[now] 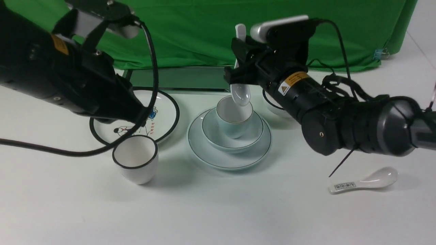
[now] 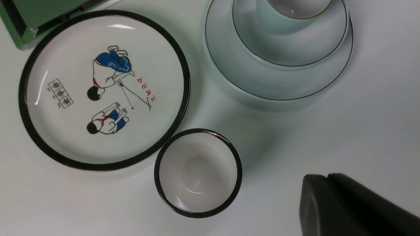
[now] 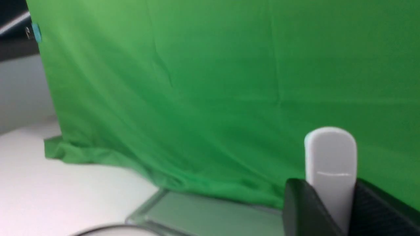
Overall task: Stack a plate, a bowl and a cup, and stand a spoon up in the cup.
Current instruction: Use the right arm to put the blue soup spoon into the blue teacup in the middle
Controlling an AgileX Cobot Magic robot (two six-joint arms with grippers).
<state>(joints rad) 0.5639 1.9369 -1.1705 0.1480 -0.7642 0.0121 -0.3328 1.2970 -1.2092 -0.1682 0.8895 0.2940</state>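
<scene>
The pale blue plate (image 1: pixel 204 149) sits mid-table with the pale blue bowl (image 1: pixel 253 134) on it and the pale blue cup (image 1: pixel 231 127) in the bowl. The stack also shows in the left wrist view: plate (image 2: pixel 229 78), bowl (image 2: pixel 249 42), cup (image 2: pixel 279 23). My right gripper (image 1: pixel 238 61) is shut on the handle of the plain white spoon (image 1: pixel 240 94), held upright with its scoop hanging just over the cup's rim. The handle end (image 3: pixel 330 157) sticks up between the fingers. My left gripper (image 2: pixel 328 177) is shut and empty, above the table near the black-rimmed cup.
A black-rimmed cartoon plate (image 1: pixel 163 119) and black-rimmed white cup (image 1: pixel 136 163) stand left of the stack. A patterned spoon (image 1: pixel 366 182) lies at the front right. A black-rimmed bowl (image 1: pixel 276 109) is mostly hidden behind my right arm. A green cloth (image 1: pixel 204 30) hangs at the back.
</scene>
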